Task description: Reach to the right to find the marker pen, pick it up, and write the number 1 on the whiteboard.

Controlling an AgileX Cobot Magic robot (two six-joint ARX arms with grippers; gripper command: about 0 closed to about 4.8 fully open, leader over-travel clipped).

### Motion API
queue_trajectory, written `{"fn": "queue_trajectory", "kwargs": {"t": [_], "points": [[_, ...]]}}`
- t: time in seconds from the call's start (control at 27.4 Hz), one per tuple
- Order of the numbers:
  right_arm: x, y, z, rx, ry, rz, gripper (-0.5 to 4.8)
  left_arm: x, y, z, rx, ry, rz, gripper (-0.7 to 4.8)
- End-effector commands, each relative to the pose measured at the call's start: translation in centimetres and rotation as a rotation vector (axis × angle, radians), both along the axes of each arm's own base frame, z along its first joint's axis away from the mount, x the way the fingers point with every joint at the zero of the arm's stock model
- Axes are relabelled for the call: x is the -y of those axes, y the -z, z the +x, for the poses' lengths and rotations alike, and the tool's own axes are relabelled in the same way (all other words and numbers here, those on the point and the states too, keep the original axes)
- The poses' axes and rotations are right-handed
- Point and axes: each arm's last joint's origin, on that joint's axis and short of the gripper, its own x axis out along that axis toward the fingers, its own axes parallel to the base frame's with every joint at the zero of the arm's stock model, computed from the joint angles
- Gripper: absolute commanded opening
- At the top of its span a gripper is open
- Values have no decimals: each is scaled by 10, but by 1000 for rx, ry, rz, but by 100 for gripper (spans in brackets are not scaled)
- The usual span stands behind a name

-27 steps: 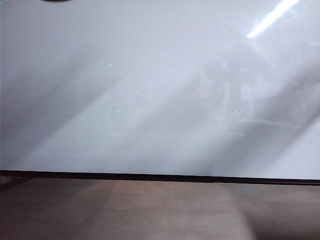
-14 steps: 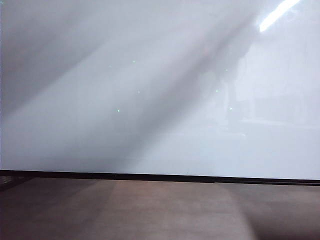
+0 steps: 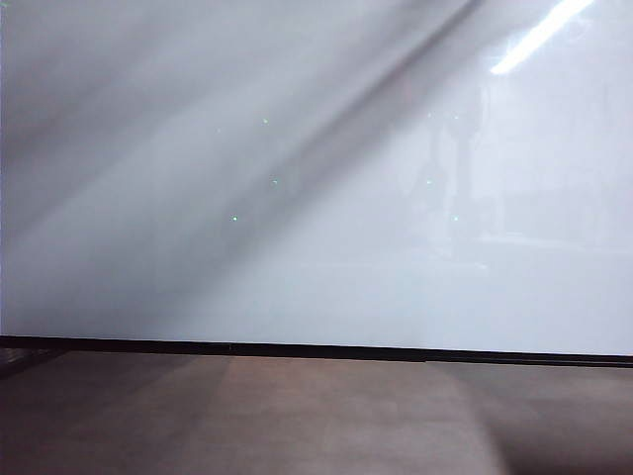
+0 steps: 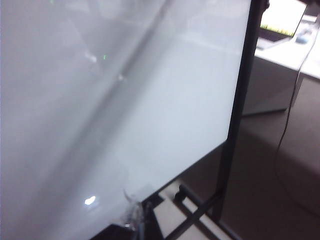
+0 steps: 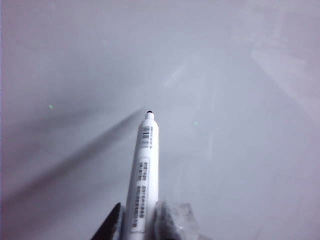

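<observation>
On the left, the left pincer shows only faintly in the left wrist view, with a blurred, clear, crumpled bit (image 4: 132, 210) at the lower edge of that picture; this pincer is clenched shut on nothing. Ahead of it stands the whiteboard (image 4: 125, 100), glossy and slanting across the view, with a black frame post (image 4: 240, 105) along its side edge and dark stand legs (image 4: 195, 210) below. Beyond the post lie a brown floor (image 4: 270, 175), a white cabinet (image 4: 272, 82) and a thin hanging cable (image 4: 290, 115). In the exterior view the same whiteboard (image 3: 297, 198) fills nearly the whole picture, crossed by broad grey diagonal shadows and a bright streak of reflected light near the upper right corner; its thin black bottom edge (image 3: 316, 349) runs above the brown floor (image 3: 316, 416), and neither arm shows there directly. On the right, the right pincer (image 5: 142, 222) is clenched on the marker pen (image 5: 142, 175), its two fingers (image 5: 111, 225) pressing the white barrel from either side near the rear. The pen sticks straight out ahead of the pincer, printed lettering facing the camera, its small dark tip (image 5: 149, 112) pointing at the whiteboard (image 5: 225, 75) and meeting its own dark shadow there; whether the tip touches the board cannot be told.
</observation>
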Motion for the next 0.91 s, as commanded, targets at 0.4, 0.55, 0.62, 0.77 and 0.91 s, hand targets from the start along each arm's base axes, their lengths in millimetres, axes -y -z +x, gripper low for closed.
{"fn": "queue_trajectory", "kwargs": {"t": [0.4, 0.55, 0.62, 0.77, 0.91], "points": [[1, -7, 10, 12, 68, -70, -2, -2, -1, 0, 30, -32, 42, -5], [1, -6, 12, 10, 69, -88, -2, -2, -1, 1, 38, -30, 51, -5], [1, -5, 14, 8, 71, -90, -2, -2, -1, 0, 38, -29, 51, -5], [1, -3, 18, 10, 73, -89, -2, -2, -1, 0, 39, -29, 53, -5], [0, 0, 24, 5, 73, -90, -2, -2, -1, 0, 39, -29, 53, -5]]}}
